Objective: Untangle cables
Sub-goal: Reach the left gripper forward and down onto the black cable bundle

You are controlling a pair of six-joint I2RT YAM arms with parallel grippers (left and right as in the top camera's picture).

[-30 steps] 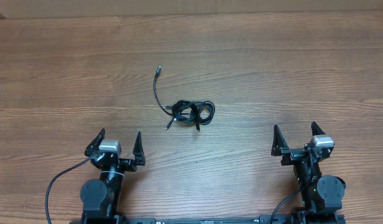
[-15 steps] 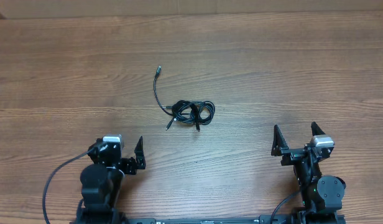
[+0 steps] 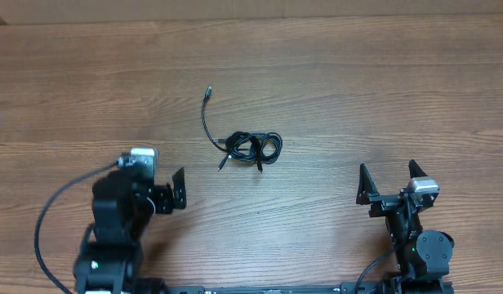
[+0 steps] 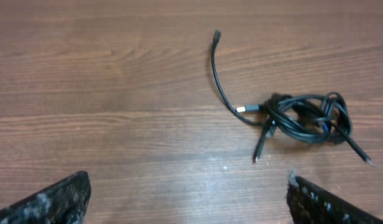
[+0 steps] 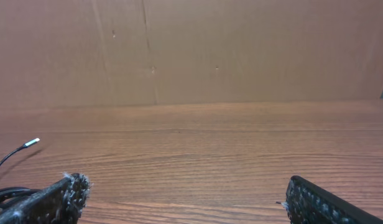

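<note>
Movement first, on my left side: my left wrist has turned downward almost in place, so my left jaws now look down on the worktop. They stand spread wide, holding nothing.

Ahead of them and off to their right lies the cable knot, a tight clump of thin black loops. One long tail curls away from it to the far left and ends in a dark plug; two short ends poke back toward me. Nothing in the clump has shifted.

My right jaws have not stirred. They are spread and empty, well apart from the knot, which sits ahead and far to their left.

I judge this the opening reach: no strand is freed yet, and my left jaws must travel forward and right to meet the clump.
</note>
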